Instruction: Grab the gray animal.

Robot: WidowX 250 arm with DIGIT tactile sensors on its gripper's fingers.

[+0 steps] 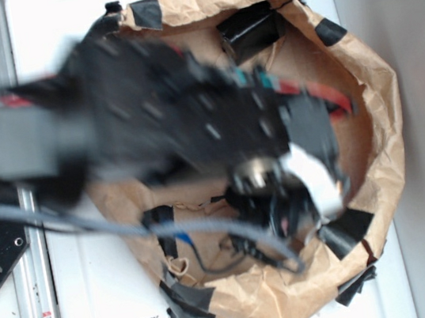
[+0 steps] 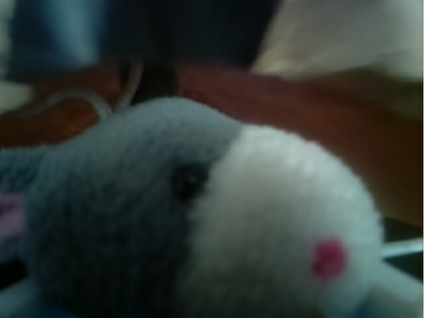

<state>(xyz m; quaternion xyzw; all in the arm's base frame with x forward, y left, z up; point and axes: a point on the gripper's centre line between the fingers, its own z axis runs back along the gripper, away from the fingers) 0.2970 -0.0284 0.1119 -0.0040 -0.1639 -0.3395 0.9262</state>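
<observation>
**Gray animal at the gripper, inside paper bag**

Gripper: reaches into the bag from the left on a blurred black arm. Its fingers cannot be made out in either view, so whether they stand apart or are clamped on anything cannot be told.

Gray animal: fills the wrist view at very close range. Gray plush head, whitish muzzle, one dark eye, a pink spot on the muzzle (nose or mouth, too blurred to tell). In the exterior view a whitish patch at the arm's tip is probably this toy.

Paper bag: brown, crumpled, its rim rolled open and patched with black tape; it surrounds the arm's tip and the toy.

Cable: gray, runs from the left edge into the bag.

Table: white, under the bag.
</observation>
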